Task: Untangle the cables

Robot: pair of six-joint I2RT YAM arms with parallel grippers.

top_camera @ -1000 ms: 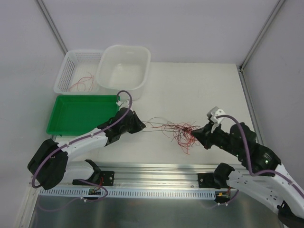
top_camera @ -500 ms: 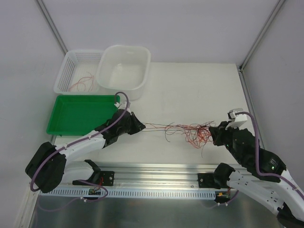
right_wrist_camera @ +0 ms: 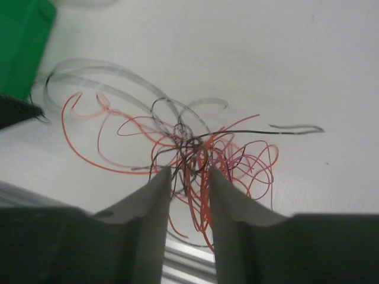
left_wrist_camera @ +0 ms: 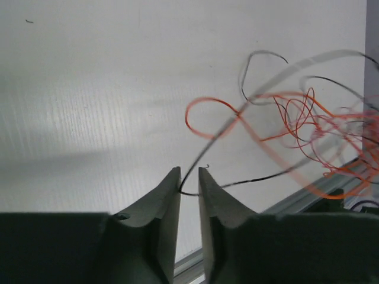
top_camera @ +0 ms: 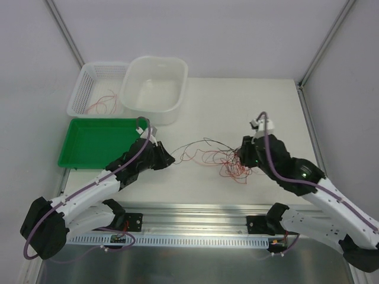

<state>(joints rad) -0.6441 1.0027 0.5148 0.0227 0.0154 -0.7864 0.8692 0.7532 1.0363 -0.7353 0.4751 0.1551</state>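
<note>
The cables (top_camera: 228, 161) form a loose tangle of red, orange and black wires in the middle of the table, with slack strands trailing left. My left gripper (top_camera: 169, 160) sits at the left ends of those strands. In the left wrist view its jaws (left_wrist_camera: 189, 171) stand a narrow gap apart, a black wire (left_wrist_camera: 237, 182) crossing that gap at the tips. My right gripper (top_camera: 241, 155) is at the tangle's right side. In the right wrist view it (right_wrist_camera: 189, 170) is open, and its fingers straddle several strands of the knot (right_wrist_camera: 195, 148).
A green tray (top_camera: 95, 142) lies just left of the left gripper. Behind it stand a white basket (top_camera: 98, 89) holding a few red wires and a white tub (top_camera: 155, 86). An aluminium rail (top_camera: 195, 222) runs along the near edge.
The right gripper first swung right, dragging the tangle and stretching strands taut, then came back left and farther from the edge. The strands now hang slack. The left gripper barely shifted.
</note>
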